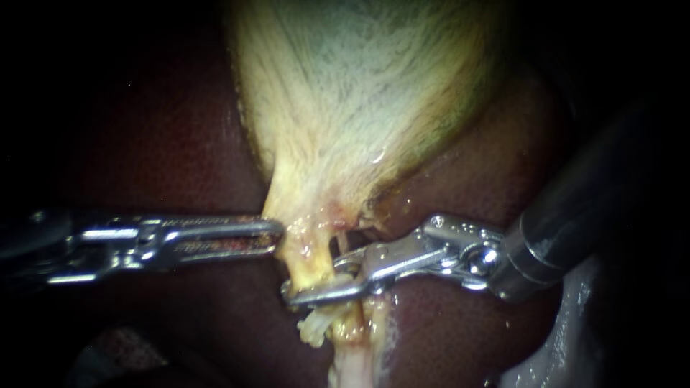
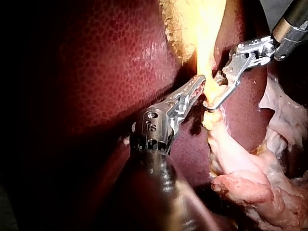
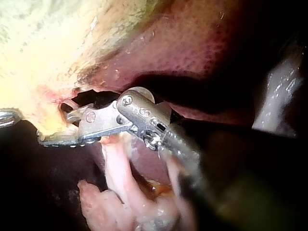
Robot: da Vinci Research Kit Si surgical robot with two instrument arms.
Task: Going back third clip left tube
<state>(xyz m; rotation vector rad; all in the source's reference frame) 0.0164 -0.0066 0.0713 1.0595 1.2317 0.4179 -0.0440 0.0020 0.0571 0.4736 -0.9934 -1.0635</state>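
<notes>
The pale yellow gallbladder (image 1: pixel 359 93) narrows to a neck above the dark liver (image 1: pixel 165 144). My left instrument (image 1: pixel 277 234) comes in level from the left, its jaws shut on the edge of that neck; the left wrist view shows the same grip (image 2: pixel 201 82). My right instrument (image 1: pixel 314 279) reaches in from the right with its jaws open. The long lower jaw lies across the left tube (image 1: pixel 310 260) and the shorter upper jaw stands above it. The right wrist view (image 3: pixel 55 127) shows the gap too. I cannot make out a clip clearly.
Whether a clip sits on the tube below the right instrument's jaws is not clear. A pale strand (image 1: pixel 356 359) runs down beside the tube. Whitish tissue (image 1: pixel 568 345) lies at the lower right, under the right shaft (image 1: pixel 575 215). Liver surrounds the neck on both sides.
</notes>
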